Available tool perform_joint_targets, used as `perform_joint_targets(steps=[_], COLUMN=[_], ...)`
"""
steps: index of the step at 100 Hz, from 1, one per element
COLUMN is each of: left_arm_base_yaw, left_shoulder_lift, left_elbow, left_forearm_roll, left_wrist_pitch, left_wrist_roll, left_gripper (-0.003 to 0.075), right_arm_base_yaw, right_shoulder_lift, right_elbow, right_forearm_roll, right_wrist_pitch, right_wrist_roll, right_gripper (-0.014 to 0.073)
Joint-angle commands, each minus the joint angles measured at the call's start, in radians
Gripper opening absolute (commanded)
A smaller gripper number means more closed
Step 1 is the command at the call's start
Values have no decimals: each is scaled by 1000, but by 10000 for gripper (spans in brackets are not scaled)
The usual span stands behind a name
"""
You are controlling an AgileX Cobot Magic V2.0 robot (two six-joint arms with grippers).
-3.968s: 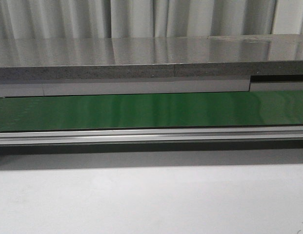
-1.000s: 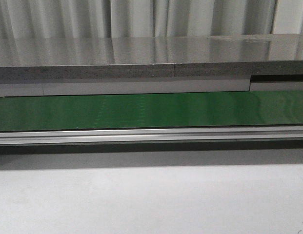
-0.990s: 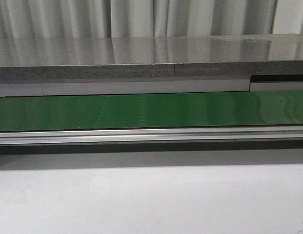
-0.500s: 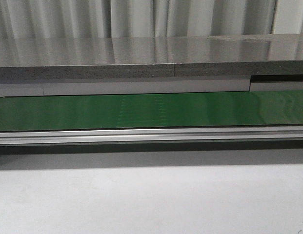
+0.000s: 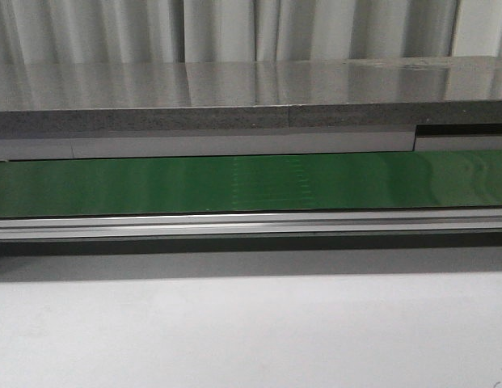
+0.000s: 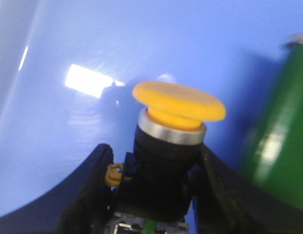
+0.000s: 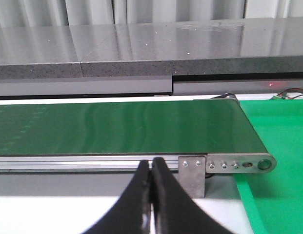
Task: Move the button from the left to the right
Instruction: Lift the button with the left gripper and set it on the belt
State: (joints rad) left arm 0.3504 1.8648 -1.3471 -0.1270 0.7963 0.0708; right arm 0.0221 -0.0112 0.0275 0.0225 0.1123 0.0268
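front view: green conveyor belt [image 5: 251, 183] runs across the middle, with a silver rail [image 5: 251, 225] along its near edge, a grey stone-like ledge [image 5: 234, 101] behind it and a pale tabletop [image 5: 251, 331] in front. neither arm, neither claw and no button can be seen here.

left wrist view: left gripper [image 6: 153, 187] is clamped on the button [image 6: 171, 146], one black finger [image 6: 90, 190] on each side of its dark blocky body, touching it. the round orange-yellow cap [image 6: 179, 101] stands clear above the fingertips, tilted a little, with a silver collar just beneath it. a glossy blue surface [image 6: 117, 58] fills the background, and something green and blurred [image 6: 278, 146] sits to one side. whether the button is resting on anything or lifted, i cannot tell.

right wrist view: right gripper [image 7: 151, 195] has its two black fingers pressed together with nothing between them. beyond it lie the end of the belt, a metal bracket and roller [image 7: 229, 165], and a bright green mat [image 7: 273, 146].

handling, as a judgement: the button looks rigid, small and fairly light, hard plastic with a metal ring, so it should not deform. the smooth cap would likely be slippery and may press in. the flat sides of the square body are the better hold, as they are gripped now.
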Motion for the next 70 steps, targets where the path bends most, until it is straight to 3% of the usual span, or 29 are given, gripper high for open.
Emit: perform_joint_targets(steps=[1, 25, 54, 64, 70], left_arm_base_yaw=[-39, -130, -160, -160, -160], left_shoulder_lift=[-91, -98, -62, -60, -60], left_elbow=[-35, -35, -33, -33, -33], left_forearm_roll=[-35, -35, -33, -33, -37], left_wrist_pitch=[1, 72, 108, 112, 115], left_wrist_roll=[24, 28, 28, 28, 33], left_gripper=[-20, -20, -15, 62, 157], right_arm_base_yaw=[-1, -1, -1, -1, -1], right_shoulder_lift=[-18, -18, -18, -18, -18], right_elbow=[-17, -17, -17, -17, -17], right_forearm_roll=[-7, -7, -7, -7, -7], right_wrist_pitch=[-79, -79, -79, -79, -79], right_wrist_roll=[-1, -1, -1, -1, -1], right_gripper=[-68, -68, -68, -68, -68])
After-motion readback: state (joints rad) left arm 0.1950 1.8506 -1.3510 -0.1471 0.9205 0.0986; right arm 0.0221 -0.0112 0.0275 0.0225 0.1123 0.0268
